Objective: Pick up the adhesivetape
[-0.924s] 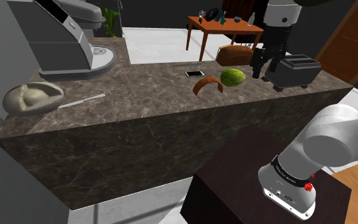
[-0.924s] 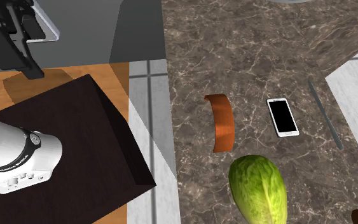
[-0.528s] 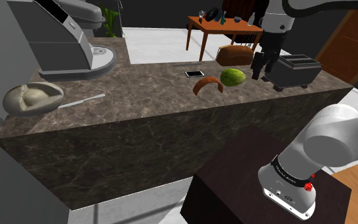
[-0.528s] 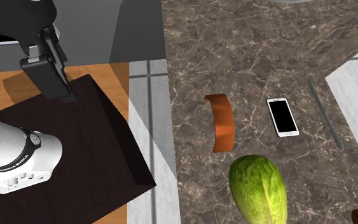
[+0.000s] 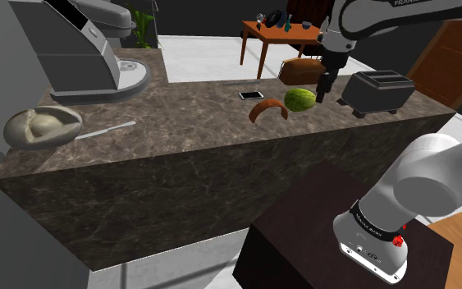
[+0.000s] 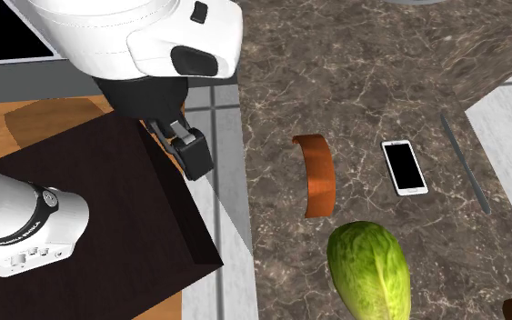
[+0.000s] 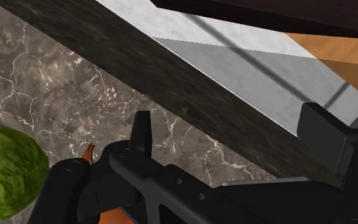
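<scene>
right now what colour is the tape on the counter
The adhesive tape is orange-brown, clearest in the second exterior view.

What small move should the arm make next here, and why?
Probably slide the open gripper sideways over the counter until it hangs above the brown curved tape. In the second exterior view it sits off the counter's edge, apart from the tape, holding nothing.

The tape [image 5: 267, 108] is a smooth orange-brown band bent into an open arc, not a closed ring. In the shoulder view it looks like a low arch with both ends on the dark marbled table [image 5: 180, 123]. It lies free, just beside a green leafy head [image 5: 300, 99] and near a phone [image 5: 251, 95].
</scene>
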Available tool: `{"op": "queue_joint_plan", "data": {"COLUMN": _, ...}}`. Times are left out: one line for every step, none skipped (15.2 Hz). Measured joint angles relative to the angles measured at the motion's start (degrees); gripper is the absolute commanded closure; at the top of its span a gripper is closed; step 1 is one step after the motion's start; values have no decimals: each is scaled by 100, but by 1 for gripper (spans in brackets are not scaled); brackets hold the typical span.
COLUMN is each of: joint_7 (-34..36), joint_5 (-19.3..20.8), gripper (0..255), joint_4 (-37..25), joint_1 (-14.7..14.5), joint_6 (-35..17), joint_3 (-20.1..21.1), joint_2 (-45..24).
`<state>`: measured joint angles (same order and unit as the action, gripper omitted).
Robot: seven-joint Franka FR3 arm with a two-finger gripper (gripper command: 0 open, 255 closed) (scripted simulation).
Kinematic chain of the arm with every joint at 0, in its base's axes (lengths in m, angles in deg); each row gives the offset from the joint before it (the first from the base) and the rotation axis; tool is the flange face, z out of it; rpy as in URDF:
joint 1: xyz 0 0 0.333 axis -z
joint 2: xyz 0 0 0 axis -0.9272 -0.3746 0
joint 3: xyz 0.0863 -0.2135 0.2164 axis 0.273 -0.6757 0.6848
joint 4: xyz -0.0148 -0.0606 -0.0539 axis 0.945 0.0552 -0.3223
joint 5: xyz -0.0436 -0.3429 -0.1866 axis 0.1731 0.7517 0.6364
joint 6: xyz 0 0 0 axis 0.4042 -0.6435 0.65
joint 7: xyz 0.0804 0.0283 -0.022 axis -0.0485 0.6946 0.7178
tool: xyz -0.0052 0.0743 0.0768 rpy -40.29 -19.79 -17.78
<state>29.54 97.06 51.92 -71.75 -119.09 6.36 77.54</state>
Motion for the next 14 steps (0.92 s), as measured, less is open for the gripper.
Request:
{"op": "queue_joint_plan", "data": {"joint_7": -255, "joint_5": 13, "gripper": 0, "joint_4": -49, "joint_1": -52, "joint_6": -195, "joint_3": -131, "joint_2": -199}}
{"op": "queue_joint_plan", "data": {"joint_7": -507, "joint_5": 15, "gripper": 0, "joint_4": -119, "joint_1": -100, "joint_6": -330, "joint_3": -245, "joint_2": -358}}
{"op": "queue_joint_plan", "data": {"joint_7": -777, "joint_5": 5, "gripper": 0, "joint_4": -192, "joint_1": -151, "joint_6": -508, "joint_3": -382, "joint_2": -566}}
{"op": "queue_joint_plan", "data": {"joint_7": -1071, "joint_5": -21, "gripper": 0, "joint_4": -287, "joint_1": -205, "joint_6": -713, "joint_3": -537, "joint_2": -821}}
{"op": "queue_joint_plan", "data": {"joint_7": -1340, "joint_5": -68, "gripper": 0, "joint_4": -391, "joint_1": -264, "joint_6": -831, "joint_3": -639, "joint_2": -1004}}
{"op": "queue_joint_plan", "data": {"joint_7": -1639, "joint_5": -145, "gripper": 0, "joint_4": -531, "joint_1": -328, "joint_6": -991, "joint_3": -773, "joint_2": -1267}}
{"op": "queue_joint_plan", "data": {"joint_7": -1909, "joint_5": -227, "gripper": 0, "joint_4": -624, "joint_1": -393, "joint_6": -1130, "joint_3": -862, "joint_2": -1473}}
{"op": "queue_joint_plan", "data": {"joint_7": -2187, "joint_5": -315, "gripper": 0, "joint_4": -694, "joint_1": -445, "joint_6": -1286, "joint_3": -957, "joint_2": -1678}}
{"op": "queue_joint_plan", "data": {"joint_7": -2492, "joint_5": -444, "gripper": 0, "joint_4": -840, "joint_1": -503, "joint_6": -1415, "joint_3": -1054, "joint_2": -1932}}
{"op": "queue_joint_plan", "data": {"joint_7": -2788, "joint_5": -602, "gripper": 0, "joint_4": -998, "joint_1": -568, "joint_6": -1533, "joint_3": -1124, "joint_2": -2199}}
{"op": "queue_joint_plan", "data": {"joint_7": -3118, "joint_5": -777, "gripper": 0, "joint_4": -1179, "joint_1": -607, "joint_6": -1637, "joint_3": -1202, "joint_2": -2482}}
{"op": "queue_joint_plan", "data": {"joint_7": -3458, "joint_5": -954, "gripper": 0, "joint_4": -1331, "joint_1": -625, "joint_6": -1741, "joint_3": -1264, "joint_2": -2742}}
{"op": "queue_joint_plan", "data": {"joint_7": -3795, "joint_5": -1143, "gripper": 0, "joint_4": -1523, "joint_1": -633, "joint_6": -1799, "joint_3": -1302, "joint_2": -3004}}
{"op": "queue_joint_plan", "data": {"joint_7": -4110, "joint_5": -1303, "gripper": 0, "joint_4": -1620, "joint_1": -623, "joint_6": -1889, "joint_3": -1321, "joint_2": -3202}}
